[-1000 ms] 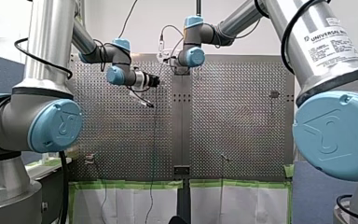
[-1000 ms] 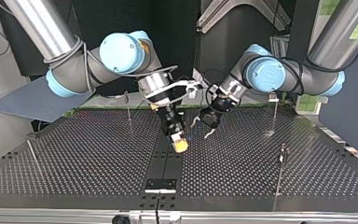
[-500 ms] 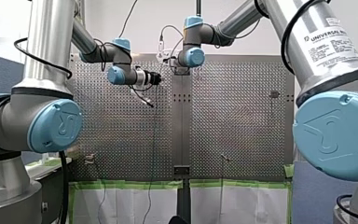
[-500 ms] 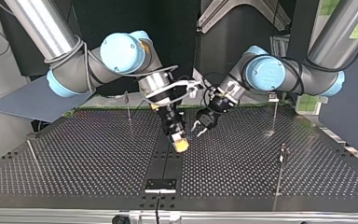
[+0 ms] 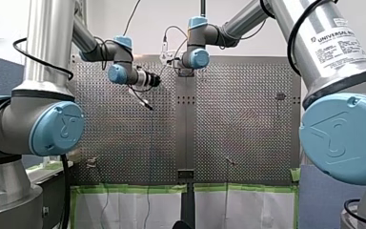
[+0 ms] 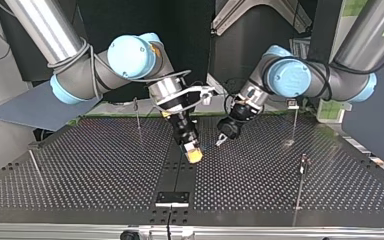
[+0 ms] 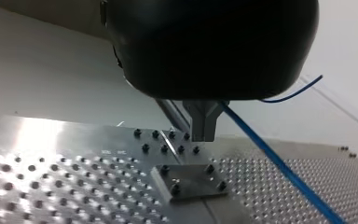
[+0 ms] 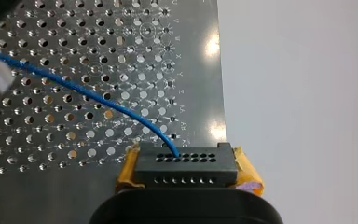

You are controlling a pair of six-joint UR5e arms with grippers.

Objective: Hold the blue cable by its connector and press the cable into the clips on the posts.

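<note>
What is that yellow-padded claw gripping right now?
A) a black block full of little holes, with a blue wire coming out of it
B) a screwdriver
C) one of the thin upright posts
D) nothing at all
A: in the right wrist view, my right gripper has its yellow pads clamped on either side of the black connector, and the blue cable runs out of one of its holes.
</note>
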